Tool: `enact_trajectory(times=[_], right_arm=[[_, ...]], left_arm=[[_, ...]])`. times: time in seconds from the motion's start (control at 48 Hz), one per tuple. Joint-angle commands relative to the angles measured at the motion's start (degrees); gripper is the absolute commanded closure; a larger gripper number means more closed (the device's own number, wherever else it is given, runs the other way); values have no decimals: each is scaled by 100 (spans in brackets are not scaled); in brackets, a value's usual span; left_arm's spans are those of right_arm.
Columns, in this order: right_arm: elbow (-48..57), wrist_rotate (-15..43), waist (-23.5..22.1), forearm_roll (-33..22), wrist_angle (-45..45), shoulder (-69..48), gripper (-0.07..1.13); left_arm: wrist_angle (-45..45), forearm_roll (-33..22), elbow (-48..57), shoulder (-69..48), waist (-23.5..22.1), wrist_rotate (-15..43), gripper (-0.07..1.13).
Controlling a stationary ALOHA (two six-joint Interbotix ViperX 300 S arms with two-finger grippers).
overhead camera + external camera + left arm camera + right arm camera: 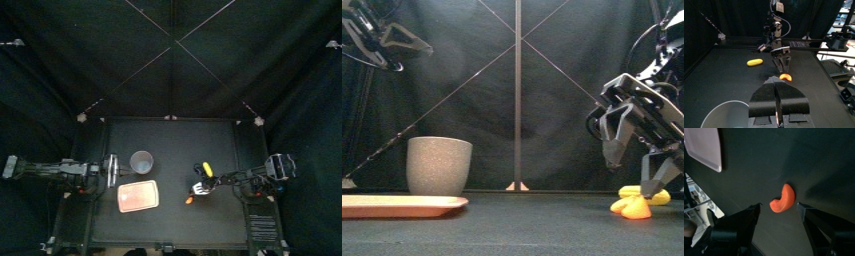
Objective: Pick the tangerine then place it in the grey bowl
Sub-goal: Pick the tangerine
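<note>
Tangerine (784, 198), orange curved segment, lay on black table (174, 140), right of pink tray (138, 197), apart from it. Right gripper (779, 208) hung over tangerine, jaws spread wide, one each side, gripping nothing. Yellow toy (206, 167) lay near, toward back. Grey speckled cup (142, 160) stood just behind tray. Left gripper (777, 81) rested beside cup, jaws pressed together, empty.

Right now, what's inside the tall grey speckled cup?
Nothing shows inside the cup, only bare pale wall. In the left wrist view the left gripper covers part of it.
</note>
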Motion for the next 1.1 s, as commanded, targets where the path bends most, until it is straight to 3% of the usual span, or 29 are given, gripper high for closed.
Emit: enact_trajectory(times=[0.021, 0.208, 0.688, 1.104], right_arm=[[-132, -9, 105, 88, -149, -44, 12], [-123, -9, 299, 325, -211, 141, 12], [-378, -9, 299, 492, -185, 677, 14], [-413, -18, 308, 562, -185, 923, 42]], left_arm=[[-44, -9, -70, 26, 9, 0, 97], [-35, -35, -62, 26, 9, 0, 97], [-35, -44, -53, 26, -26, 9, 97], [-26, -88, 35, -26, -44, -9, 97]])
